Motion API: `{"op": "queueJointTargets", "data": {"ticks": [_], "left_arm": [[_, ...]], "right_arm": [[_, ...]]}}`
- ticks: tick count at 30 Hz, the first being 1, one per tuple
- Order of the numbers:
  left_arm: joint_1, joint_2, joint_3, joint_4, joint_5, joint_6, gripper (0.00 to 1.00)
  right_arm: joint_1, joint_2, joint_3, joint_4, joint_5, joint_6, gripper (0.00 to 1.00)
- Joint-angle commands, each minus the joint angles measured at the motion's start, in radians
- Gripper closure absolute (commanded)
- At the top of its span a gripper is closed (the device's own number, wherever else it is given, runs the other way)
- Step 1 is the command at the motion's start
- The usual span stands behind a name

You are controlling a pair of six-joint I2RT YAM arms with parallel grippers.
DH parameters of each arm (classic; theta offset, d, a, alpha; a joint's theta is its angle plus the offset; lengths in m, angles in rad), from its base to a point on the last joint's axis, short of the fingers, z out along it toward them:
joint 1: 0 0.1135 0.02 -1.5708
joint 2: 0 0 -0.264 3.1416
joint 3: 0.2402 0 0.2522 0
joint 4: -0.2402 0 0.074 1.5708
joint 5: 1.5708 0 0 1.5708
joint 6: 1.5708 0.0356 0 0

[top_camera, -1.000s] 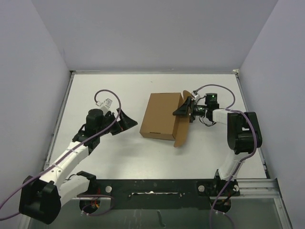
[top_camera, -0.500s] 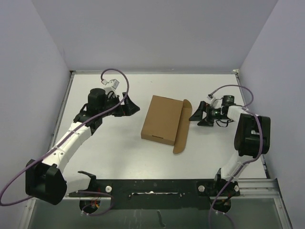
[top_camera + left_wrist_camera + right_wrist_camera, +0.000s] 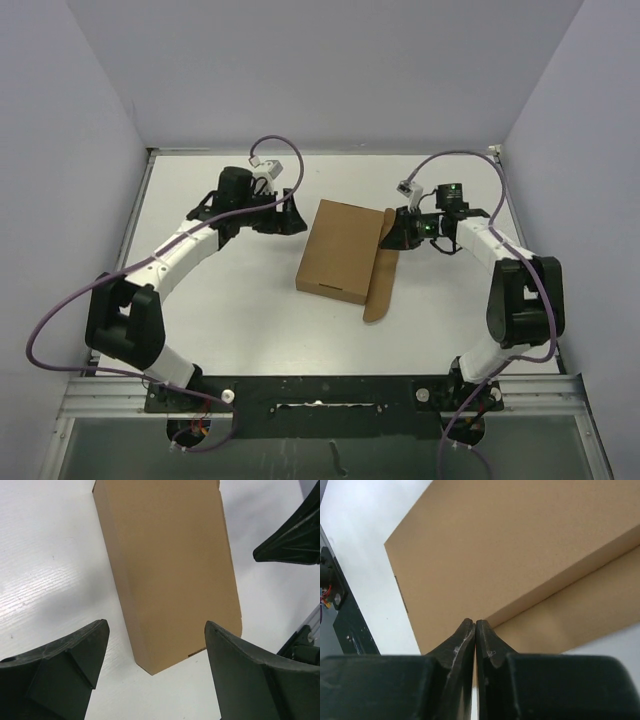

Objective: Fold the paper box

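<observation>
— Well, found the black, two-finger left gripper [image 3: 290, 215] spread wide, with nothing held between its fingers [image 3: 60, 665].
— And hovering where?
— Just beside the far left edge of the plain brown cardboard paper box [image 3: 340, 245], pointed towards it. Framed the carton's long top between both fingers in the left wrist view, without touching it.
— Noted the black right gripper [image 3: 393, 232] too?
— Yes: pressed fully together, tip against tip, gripping nothing. Sat near the middle of the right edge of the paper box, over the seam where the long brown cardboard flap [image 3: 570, 615] met the side wall. Could not tell whether touching the cardboard or just above it.
— And lying where, as for the paper box?
— Flat on the white table [image 3: 220, 320], near the middle, between the two grippers and turned slightly off square. Looked closed on top, smooth and shallow, with the flap spread outward along the right side. Lay flat there on the table and reached past the near right corner, ending in a rounded tip.
</observation>
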Motion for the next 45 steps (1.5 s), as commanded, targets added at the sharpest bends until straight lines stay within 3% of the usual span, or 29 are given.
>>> {"op": "queueJointTargets", "data": {"ticks": [1, 7, 17, 22, 28, 31, 37, 41, 45], "left_arm": [[-0.039, 0.050, 0.056, -0.052, -0.069, 0.113, 0.24], [-0.041, 0.032, -0.018, -0.008, -0.085, 0.158, 0.24], [-0.042, 0.022, -0.036, -0.005, -0.083, 0.192, 0.23], [-0.043, 0.026, -0.038, -0.006, -0.089, 0.200, 0.23], [-0.048, 0.006, -0.042, -0.011, -0.116, 0.240, 0.23], [-0.048, -0.027, -0.059, 0.024, -0.076, 0.242, 0.23], [-0.052, -0.083, -0.104, 0.090, -0.060, 0.243, 0.23], [-0.058, -0.093, -0.120, 0.110, -0.074, 0.245, 0.23], [-0.064, -0.093, -0.129, 0.125, -0.078, 0.243, 0.24]], "right_arm": [[0.000, 0.063, 0.049, -0.001, -0.012, -0.034, 0.96], [0.006, 0.071, 0.018, 0.004, 0.059, -0.050, 1.00], [0.103, 0.190, 0.057, 0.003, 0.029, -0.046, 1.00], [0.195, 0.199, 0.108, -0.041, 0.009, -0.125, 0.96], [0.164, 0.088, 0.100, -0.136, 0.026, -0.309, 0.90], [0.151, -0.027, 0.057, -0.215, -0.035, -0.533, 0.81], [0.200, -0.250, -0.147, -0.303, -0.234, -1.064, 0.36], [0.210, -0.291, -0.245, -0.431, -0.278, -1.470, 0.22], [0.311, -0.274, -0.271, -0.332, -0.109, -1.400, 0.22]]}}
